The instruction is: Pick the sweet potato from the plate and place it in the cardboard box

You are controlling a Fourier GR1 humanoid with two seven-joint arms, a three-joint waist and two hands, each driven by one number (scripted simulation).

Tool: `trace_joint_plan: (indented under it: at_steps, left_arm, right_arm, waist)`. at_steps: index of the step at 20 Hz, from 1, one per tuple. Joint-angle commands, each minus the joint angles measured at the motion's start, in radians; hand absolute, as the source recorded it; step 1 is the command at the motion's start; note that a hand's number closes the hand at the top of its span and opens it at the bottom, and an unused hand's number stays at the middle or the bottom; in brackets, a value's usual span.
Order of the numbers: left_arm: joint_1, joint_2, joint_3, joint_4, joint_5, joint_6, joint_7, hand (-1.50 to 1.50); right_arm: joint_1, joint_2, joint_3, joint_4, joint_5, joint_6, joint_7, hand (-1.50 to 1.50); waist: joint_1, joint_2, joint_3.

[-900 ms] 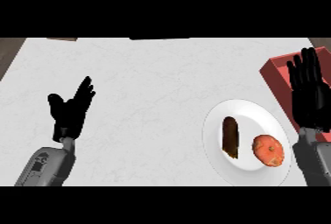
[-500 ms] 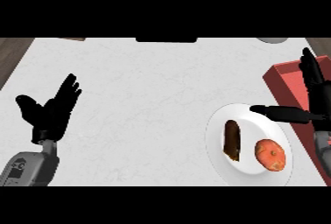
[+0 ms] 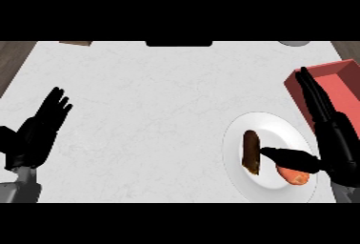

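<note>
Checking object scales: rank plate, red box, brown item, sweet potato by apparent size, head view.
1. plate
2. red box, cropped by the frame, so unsure versus plate
3. brown item
4. sweet potato, partly under right hand

On your pale marbled counter [image 3: 155,95] you have: one white plate [image 3: 271,125]; one red box [image 3: 329,71] just beside it.

You see a pale, faintly veined, stone-like matt tabletop [image 3: 162,95]; at its right edge, the white plate [image 3: 271,125] looks smooth, and the red box [image 3: 343,83] flat and matt.
</note>
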Motion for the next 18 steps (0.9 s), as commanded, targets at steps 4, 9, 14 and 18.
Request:
trace_joint_plan:
  at_steps: [4,9,14,18]
  left_arm:
    - [0.005,0.003,-0.003,-0.025,0.013,-0.022,0.007,0.00]
    - [0.015,0.016,-0.003,-0.030,0.013,-0.037,0.020,0.00]
    - [0.001,0.022,0.003,-0.066,0.025,-0.036,0.052,0.00]
    - [0.029,0.036,0.021,-0.097,0.044,-0.050,0.065,0.00]
  right_arm:
    - [-0.055,-0.152,0.153,-0.031,0.197,0.338,0.370,-1.50]
    - [-0.156,-0.129,0.248,-0.053,0.203,0.632,0.655,-1.50]
    - [-0.287,0.067,0.313,0.026,0.123,0.855,0.924,-1.50]
    - [-0.330,0.201,0.322,0.097,0.084,0.896,1.050,-1.50]
  waist:
    - [0.017,0.005,-0.006]
    - [0.042,0.011,-0.005]
    - [0.054,0.015,-0.001]
    - [0.048,0.010,0.000]
